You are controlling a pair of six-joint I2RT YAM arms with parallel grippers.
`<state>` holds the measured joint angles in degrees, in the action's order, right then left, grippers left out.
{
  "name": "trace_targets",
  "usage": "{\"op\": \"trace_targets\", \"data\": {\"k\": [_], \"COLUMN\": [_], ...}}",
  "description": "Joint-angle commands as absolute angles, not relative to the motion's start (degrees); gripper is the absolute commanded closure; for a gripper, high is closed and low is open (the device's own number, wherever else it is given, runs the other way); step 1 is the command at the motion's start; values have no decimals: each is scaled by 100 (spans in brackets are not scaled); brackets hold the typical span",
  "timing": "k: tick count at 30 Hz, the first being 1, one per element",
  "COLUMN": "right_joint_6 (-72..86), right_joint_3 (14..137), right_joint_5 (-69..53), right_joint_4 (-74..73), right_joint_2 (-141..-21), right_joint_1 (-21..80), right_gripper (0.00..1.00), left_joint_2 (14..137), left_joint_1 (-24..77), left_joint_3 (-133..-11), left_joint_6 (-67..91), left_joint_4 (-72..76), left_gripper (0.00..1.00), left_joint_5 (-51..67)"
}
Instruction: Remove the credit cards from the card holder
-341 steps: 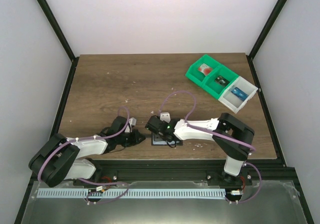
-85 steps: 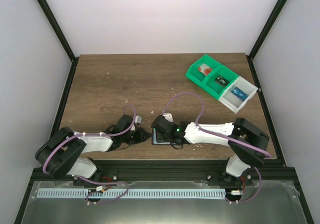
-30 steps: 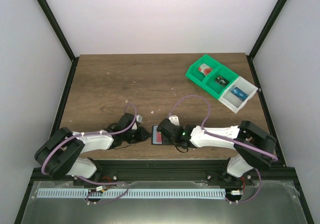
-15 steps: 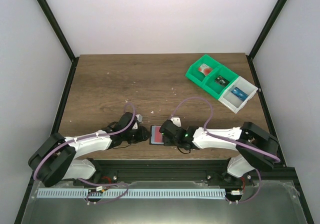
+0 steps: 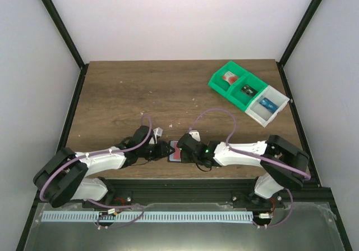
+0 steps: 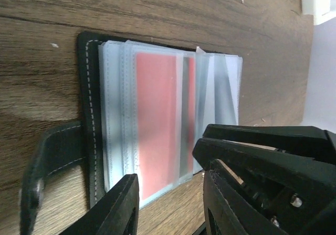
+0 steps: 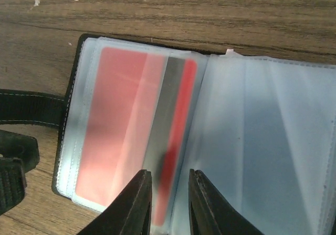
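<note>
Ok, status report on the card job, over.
Both hands open: left hand at edge of card holder, right hand over the red card. Holder lies open, card sleeved, not yet out. Nothing in the way.

Both arms reach low, their grippers nose to nose at the lower centre of the top view.
The left arm (image 5: 104, 160) stretches rightward from the lower left and the right arm (image 5: 241, 153) leftward from the lower right, both nearly flat. The left gripper (image 5: 161, 150) and right gripper (image 5: 180, 149) sit just beside each other. In the wrist views, the left gripper's black jaws stand apart with a clear gap, and the right gripper's stand apart by a narrower one.
</note>
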<state>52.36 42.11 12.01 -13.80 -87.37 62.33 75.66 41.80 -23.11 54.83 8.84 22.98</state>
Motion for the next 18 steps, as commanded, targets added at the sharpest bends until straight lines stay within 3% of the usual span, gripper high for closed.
{"op": "trace_targets", "data": {"k": [1, 18], "right_joint_6": [5294, 5459], "right_joint_3": [4356, 3822], "right_joint_5": [1269, 1269], "right_joint_4": [-1366, -1074], "right_joint_2": [-8806, -8830], "right_joint_1": [6206, 6179], "right_gripper": [78, 95], "left_joint_2": [7610, 7928], "left_joint_1": [4206, 4203], "left_joint_3": [-2224, -2195], "left_joint_6": [5545, 5612], "left_joint_4": [1226, 1524], "left_gripper": [63, 62], "left_joint_5": [2466, 2608]}}
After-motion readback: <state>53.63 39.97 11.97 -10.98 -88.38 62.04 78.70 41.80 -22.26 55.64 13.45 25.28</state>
